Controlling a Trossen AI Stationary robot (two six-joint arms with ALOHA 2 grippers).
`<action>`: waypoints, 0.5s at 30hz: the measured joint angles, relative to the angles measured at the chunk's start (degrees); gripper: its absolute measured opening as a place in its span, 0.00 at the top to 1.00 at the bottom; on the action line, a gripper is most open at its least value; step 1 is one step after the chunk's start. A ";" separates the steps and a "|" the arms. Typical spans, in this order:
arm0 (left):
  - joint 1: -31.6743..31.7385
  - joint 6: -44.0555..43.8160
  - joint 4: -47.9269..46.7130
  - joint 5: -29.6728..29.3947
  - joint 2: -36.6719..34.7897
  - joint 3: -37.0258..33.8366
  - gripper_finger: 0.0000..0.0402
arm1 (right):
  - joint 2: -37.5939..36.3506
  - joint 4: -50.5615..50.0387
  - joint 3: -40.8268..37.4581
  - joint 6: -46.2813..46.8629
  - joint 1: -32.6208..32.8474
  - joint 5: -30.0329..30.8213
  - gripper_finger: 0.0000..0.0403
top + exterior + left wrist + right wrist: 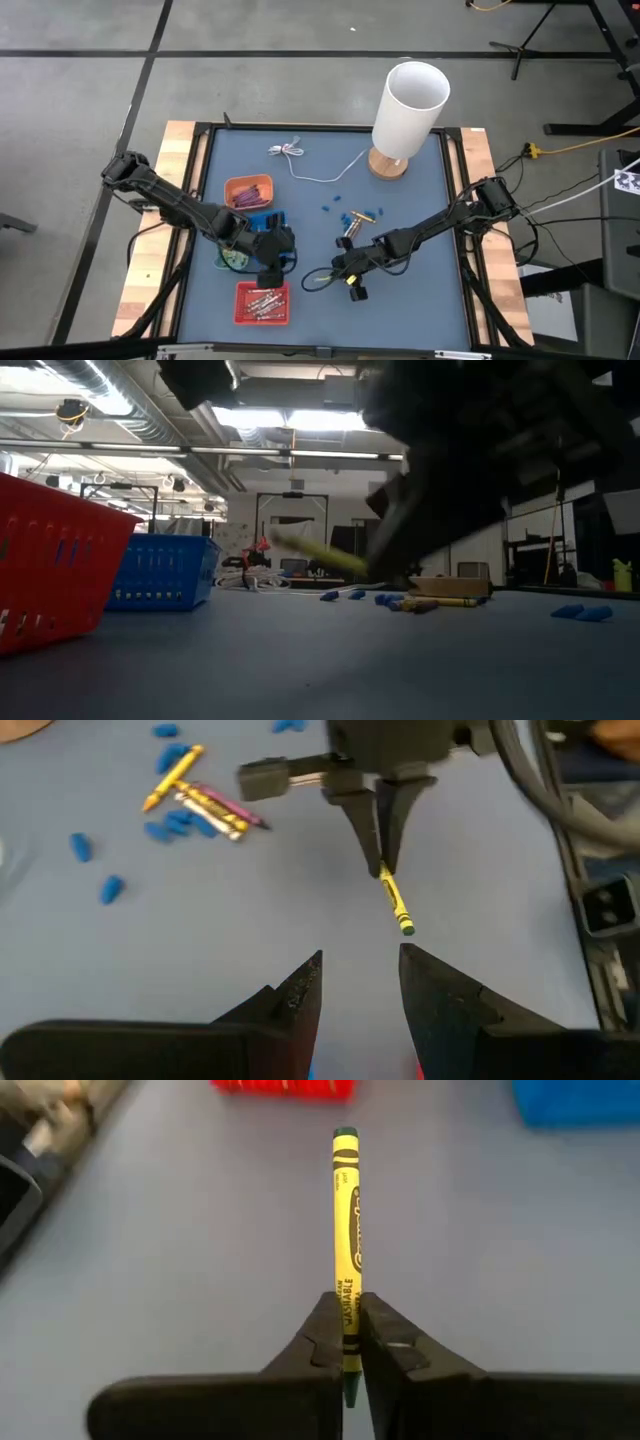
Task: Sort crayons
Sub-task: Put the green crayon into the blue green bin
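Right gripper (349, 1342) clamps yellow crayon (346, 1230), label reads "WASHABLE".

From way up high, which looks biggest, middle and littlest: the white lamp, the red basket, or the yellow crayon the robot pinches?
1. White lamp
2. Red basket
3. Yellow crayon, a thin sliver in the right hand
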 joint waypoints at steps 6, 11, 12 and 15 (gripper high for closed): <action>-2.35 -0.17 0.73 -0.09 0.00 0.00 0.71 | -0.11 12.88 0.00 0.00 0.00 0.50 0.97; -3.53 -0.14 1.09 -0.18 0.00 0.00 0.71 | -0.13 19.85 0.07 -0.04 0.00 2.97 0.95; -3.79 -0.03 1.09 -0.17 0.00 0.00 0.71 | -0.14 20.99 0.07 -0.04 0.00 3.46 0.96; -4.50 2.16 1.09 -0.07 0.00 0.00 0.71 | -0.24 24.16 0.09 -0.16 0.00 3.63 0.97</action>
